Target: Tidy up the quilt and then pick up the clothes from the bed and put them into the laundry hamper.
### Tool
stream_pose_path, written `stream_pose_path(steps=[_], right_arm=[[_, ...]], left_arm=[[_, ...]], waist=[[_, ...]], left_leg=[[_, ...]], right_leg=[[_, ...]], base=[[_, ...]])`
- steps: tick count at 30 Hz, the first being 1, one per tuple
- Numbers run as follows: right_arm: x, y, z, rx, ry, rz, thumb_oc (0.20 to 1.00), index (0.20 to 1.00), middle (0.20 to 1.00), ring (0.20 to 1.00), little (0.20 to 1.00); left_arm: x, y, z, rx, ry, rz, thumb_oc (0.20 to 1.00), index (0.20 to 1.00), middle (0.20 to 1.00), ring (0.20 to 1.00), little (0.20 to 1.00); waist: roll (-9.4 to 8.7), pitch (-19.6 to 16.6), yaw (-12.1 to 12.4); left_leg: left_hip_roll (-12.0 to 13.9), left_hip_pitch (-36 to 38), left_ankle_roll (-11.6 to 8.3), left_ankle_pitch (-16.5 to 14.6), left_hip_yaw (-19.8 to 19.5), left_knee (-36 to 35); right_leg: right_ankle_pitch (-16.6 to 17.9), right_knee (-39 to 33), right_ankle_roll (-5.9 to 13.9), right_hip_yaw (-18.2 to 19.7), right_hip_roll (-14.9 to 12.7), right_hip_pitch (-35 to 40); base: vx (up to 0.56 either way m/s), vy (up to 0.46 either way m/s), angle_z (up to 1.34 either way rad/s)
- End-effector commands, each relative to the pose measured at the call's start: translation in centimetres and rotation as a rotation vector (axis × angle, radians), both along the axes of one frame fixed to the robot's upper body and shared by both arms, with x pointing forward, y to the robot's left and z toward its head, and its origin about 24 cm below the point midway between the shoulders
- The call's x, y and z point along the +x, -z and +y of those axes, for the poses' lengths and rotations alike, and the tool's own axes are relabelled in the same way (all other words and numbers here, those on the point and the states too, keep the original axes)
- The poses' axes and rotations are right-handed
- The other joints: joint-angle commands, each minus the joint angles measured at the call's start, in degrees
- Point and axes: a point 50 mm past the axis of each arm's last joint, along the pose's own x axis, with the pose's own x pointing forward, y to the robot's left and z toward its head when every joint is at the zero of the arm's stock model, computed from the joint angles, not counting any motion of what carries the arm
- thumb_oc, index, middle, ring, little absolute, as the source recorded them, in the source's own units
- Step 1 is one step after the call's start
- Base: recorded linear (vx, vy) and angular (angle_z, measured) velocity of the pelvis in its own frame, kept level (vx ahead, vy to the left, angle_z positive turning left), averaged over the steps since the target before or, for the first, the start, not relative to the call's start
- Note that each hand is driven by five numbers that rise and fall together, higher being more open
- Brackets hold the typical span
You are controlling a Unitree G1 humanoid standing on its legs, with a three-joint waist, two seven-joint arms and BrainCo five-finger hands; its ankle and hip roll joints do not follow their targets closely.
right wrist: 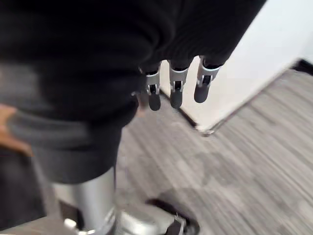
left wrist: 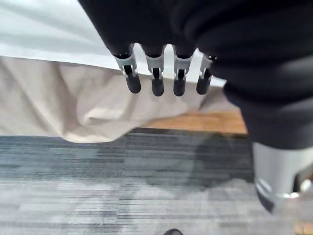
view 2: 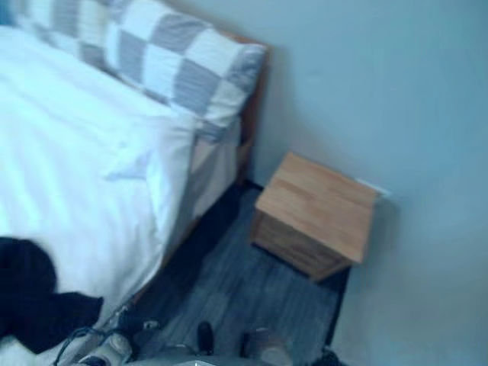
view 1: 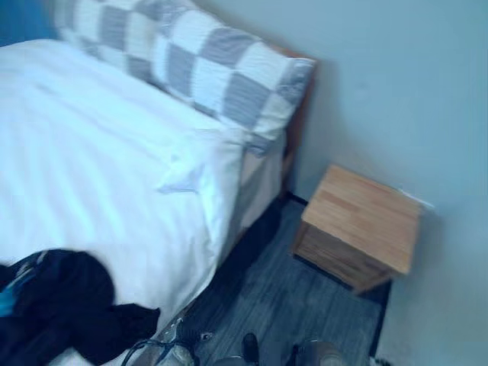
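Note:
The white quilt [view 1: 91,152] covers the bed, with a small crease near its right edge. Dark clothes [view 1: 61,305] with a bit of blue lie bunched on the quilt at the near left, also seen as a dark heap [view 2: 30,297]. My left hand [left wrist: 156,73] hangs beside the bed's side, fingers straight and holding nothing; past them are the quilt's edge [left wrist: 44,29] and a beige sheet [left wrist: 58,103] hanging to the floor. My right hand [right wrist: 176,85] hangs over the grey floor, fingers straight and empty.
A grey-and-white checked pillow [view 1: 206,65] lies at the bed's head against the wall. A wooden nightstand [view 1: 366,221] stands to the right of the bed, by the wall. Grey plank floor [view 1: 282,297] runs between bed and nightstand.

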Motion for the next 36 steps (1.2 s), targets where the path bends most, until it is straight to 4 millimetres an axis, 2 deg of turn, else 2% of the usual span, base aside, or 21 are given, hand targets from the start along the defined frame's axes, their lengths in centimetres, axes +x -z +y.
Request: stream_pose_path(steps=[1, 4, 5, 9, 10, 13, 14, 15, 16, 17, 20, 21, 22, 24, 25, 26, 28, 31, 33, 34, 36], right_arm=[[2.4, -0.8, -0.5, -0.013, 0.001, -0.07, 1.0, 1.0, 1.0, 1.0, 1.0], [4.3, -1.7, -0.8, -0.011, 0.014, -0.163, 1.0, 1.0, 1.0, 1.0, 1.0], [4.3, -1.7, -0.8, -0.011, 0.014, -0.163, 1.0, 1.0, 1.0, 1.0, 1.0], [8.4, -4.8, -1.3, -0.048, -0.061, -0.388, 1.0, 1.0, 1.0, 1.0, 1.0], [12.9, -9.7, -1.8, -0.11, -0.176, -0.644, 1.0, 1.0, 1.0, 1.0, 1.0], [15.8, -16.6, -4.2, -0.279, -0.294, -0.899, 1.0, 1.0, 1.0, 1.0, 1.0], [16.5, -18.3, -4.6, -0.323, -0.32, -0.953, 1.0, 1.0, 1.0, 1.0, 1.0], [18.2, -23.6, -5.3, -0.476, -0.417, -1.107, 1.0, 1.0, 1.0, 1.0, 1.0], [18.3, -23.7, -5.3, -0.477, -0.417, -1.108, 1.0, 1.0, 1.0, 1.0, 1.0], [19.3, -26.8, -5.4, -0.562, -0.465, -1.192, 1.0, 1.0, 1.0, 1.0, 1.0], [21.6, -32.5, -4.3, -0.665, -0.548, -1.353, 1.0, 1.0, 1.0, 1.0, 1.0], [22.9, -35.9, -4.0, -0.741, -0.578, -1.417, 1.0, 1.0, 1.0, 1.0, 1.0], [23.0, -36.0, -4.0, -0.741, -0.581, -1.419, 1.0, 1.0, 1.0, 1.0, 1.0], [24.4, -39.8, -3.2, -0.831, -0.629, -1.466, 1.0, 1.0, 1.0, 1.0, 1.0], [24.4, -39.8, -3.2, -0.831, -0.63, -1.467, 1.0, 1.0, 1.0, 1.0, 1.0], [25.3, -43.1, -3.5, -0.92, -0.627, -1.483, 1.0, 1.0, 1.0, 1.0, 1.0], [25.7, -44.2, -3.6, -0.945, -0.613, -1.482, 1.0, 1.0, 1.0, 1.0, 1.0], [26.9, -47.7, -7.4, -1.111, -0.471, -1.323, 1.0, 1.0, 1.0, 1.0, 1.0], [27.0, -47.7, -8.3, -1.136, -0.444, -1.275, 1.0, 1.0, 1.0, 1.0, 1.0], [26.8, -47.6, -9.3, -1.149, -0.408, -1.231, 0.526, 0.526, 0.526, 0.526, 0.526], [26.6, -46.9, -10.7, -1.154, -0.358, -1.17, 0.2, 0.2, 0.2, 0.2, 0.2]], left_arm=[[-1.0, -0.3, 2.0, 0.061, -0.005, 0.002, 1.0, 1.0, 1.0, 1.0, 1.0], [-1.2, -0.6, 3.4, 0.087, -0.033, 0.009, 1.0, 1.0, 1.0, 1.0, 1.0], [-1.2, -0.6, 3.4, 0.086, -0.033, 0.009, 1.0, 1.0, 1.0, 1.0, 1.0], [-2.8, -0.8, 5.4, 0.124, -0.08, 0.036, 1.0, 1.0, 1.0, 1.0, 1.0], [-3.9, -0.9, 6.0, 0.147, -0.1, 0.044, 1.0, 1.0, 1.0, 1.0, 1.0], [-4.6, -0.6, 5.5, 0.145, -0.101, 0.038, 1.0, 1.0, 1.0, 1.0, 1.0], [-4.4, -0.5, 5.2, 0.138, -0.086, 0.037, 1.0, 1.0, 1.0, 1.0, 1.0], [-3.2, -0.9, 5.1, 0.144, -0.028, 0.015, 1.0, 1.0, 1.0, 1.0, 1.0], [-3.2, -0.9, 5.1, 0.144, -0.029, 0.014, 1.0, 1.0, 1.0, 1.0, 1.0], [-2.6, -1.1, 5.1, 0.14, -0.01, -0.005, 1.0, 1.0, 1.0, 1.0, 1.0], [-1.3, -1.5, 4.7, 0.13, 0.036, -0.044, 1.0, 1.0, 1.0, 1.0, 1.0], [0.0, -1.9, 4.4, 0.129, 0.075, -0.08, 1.0, 1.0, 1.0, 1.0, 1.0], [0.0, -1.9, 4.3, 0.127, 0.072, -0.082, 1.0, 1.0, 1.0, 1.0, 1.0], [0.8, -2.3, 4.5, 0.135, 0.09, -0.116, 1.0, 1.0, 1.0, 1.0, 1.0], [0.8, -2.3, 4.5, 0.135, 0.09, -0.117, 1.0, 1.0, 1.0, 1.0, 1.0], [1.6, -2.8, 4.6, 0.143, 0.109, -0.142, 1.0, 1.0, 1.0, 1.0, 1.0], [1.9, -2.9, 4.7, 0.143, 0.113, -0.15, 1.0, 1.0, 1.0, 1.0, 1.0], [4.2, -4.1, 4.6, 0.146, 0.146, -0.226, 1.0, 1.0, 1.0, 1.0, 1.0], [4.6, -4.3, 4.5, 0.139, 0.143, -0.244, 1.0, 1.0, 1.0, 1.0, 1.0], [4.8, -4.4, 4.4, 0.14, 0.143, -0.254, 1.0, 1.0, 1.0, 1.0, 1.0], [5.0, -4.4, 4.2, 0.137, 0.148, -0.264, 1.0, 1.0, 1.0, 1.0, 1.0]], waist=[[-2.22, 3.8, -1.37], [-2.49, 3.79, -2.36], [-2.4, 3.86, -2.74], [-3.46, 4.33, -3.04], [-3.76, 4.37, -3.12], [-2.32, 3.99, -3.66], [-1.96, 3.97, -4.18], [-1.03, 4.89, -4.81], [-1.03, 4.77, -4.79], [-0.52, 5.18, -4.88], [0.45, 5.24, -3.98], [0.71, 6.2, -3.68], [0.78, 6.22, -3.85], [0.76, 7.09, -2.94], [0.78, 7.09, -2.99], [0.68, 8.25, -2.03], [0.75, 8.68, -1.69], [1.68, 11.31, 0.39], [2.15, 11.74, 0.67], [2.52, 12.28, 0.99], [3.2, 12.61, 1.35]], left_leg=[[3.1, 1.36, -5.96, -9.07, 3.77, 4.07], [2.16, 2.6, -7.65, -10.38, -5.17, 3.91], [2.21, 2.66, -7.66, -10.39, -5.56, 3.93], [2.58, 4.23, -9.55, -11.83, -7.68, 4.72], [3.95, 3.19, -10.55, -12.63, -6.5, 6.75], [7.73, 0.47, -11.68, -11.07, 0.23, 6.66], [8.92, -0.78, -11.93, -9.79, 4.98, 6.25], [11.61, -2.93, -12.36, -6.92, 15.63, 6.09], [11.63, -3.15, -12.4, -6.67, 15.67, 6.0], [12.69, -3.27, -13.22, -5.15, 18.63, 4.65], [12.69, -4.94, -13.07, -4.14, 17.44, 3.01], [13.34, -6.34, -13.46, -2.63, 19.79, 2.01], [13.34, -6.38, -13.46, -2.59, 19.79, 1.97], [13.4, -7.53, -13.47, -1.82, 20.1, 1.37], [13.4, -7.55, -13.47, -1.82, 20.1, 1.37], [13.69, -9.35, -13.77, -1.03, 20.39, 1.74], [13.71, -9.94, -13.9, -0.64, 20.29, 1.57], [13.78, -14.84, -14.5, 0.94, 18.83, 1.82], [13.69, -15.81, -14.59, 1.23, 18.45, 1.85], [13.74, -16.61, -14.74, 1.52, 18.2, 2.02], [13.55, -17.35, -14.86, 1.77, 17.63, 2.2]], right_leg=[[9.79, -18.53, 2.52, 12.45, 0.49, 5.77], [13.8, -23.03, 3.95, 22.15, 1.7, 1.05], [13.74, -23.11, 3.91, 21.75, 1.61, 1.27], [14.07, -24.21, 3.68, 17.13, -1.51, 1.49], [15.52, -25.46, 4.09, 15.5, -2.02, 2.37], [15.16, -27.66, 3.58, 10.22, -4.24, 4.59], [14.93, -27.66, 3.6, 8.15, -5.42, 4.65], [13.7, -27.6, 3.28, 3.14, -6.9, 5.54], [13.91, -27.63, 3.21, 3.21, -6.86, 5.27], [13.63, -27.15, 3.08, 1.88, -6.97, 4.94], [14.02, -26.03, 3.2, 0.82, -6.22, 2.42], [14.24, -25.12, 3.38, 0.02, -6.38, 0.02], [14.2, -25.04, 3.37, 0.02, -6.37, -0.07], [14.06, -23.36, 3.43, 0.3, -6.06, -2.73], [14.05, -23.34, 3.43, 0.29, -6.06, -2.75], [13.77, -21.86, 3.45, -0.16, -6.09, -4.74], [13.73, -21.37, 3.44, -0.37, -6.12, -5.58], [13.64, -18.75, 3.3, -1.39, -5.89, -10.61], [13.55, -18.29, 3.23, -1.63, -5.89, -11.56], [13.4, -17.81, 3.26, -1.92, -5.86, -12.35], [13.14, -17.14, 3.24, -2.16, -5.73, -13.01]], base=[[0.26, -0.138, 2.05], [0.36, -0.28, 1.95], [0.33, -0.343, 1.86], [0.19, -0.273, 1.25], [0.15, -0.335, 0.84], [0.09, -0.228, 0.62], [-0.1, -0.147, 1.28], [-0.1, -0.104, 1.54], [-0.11, -0.071, 1.86], [-0.07, -0.033, 1.33], [-0.06, -0.043, 0.5], [-0.09, -0.032, 0.15], [-0.1, -0.011, 0.09], [-0.03, 0.015, 0.19], [-0.02, -0.041, 0.1], [-0.03, -0.051, 0.02], [-0.03, -0.043, 0.16], [-0.05, -0.057, 0.2], [-0.02, -0.03, 0.26], [-0.02, -0.034, 0.29], [-0.01, -0.026, 0.16]])
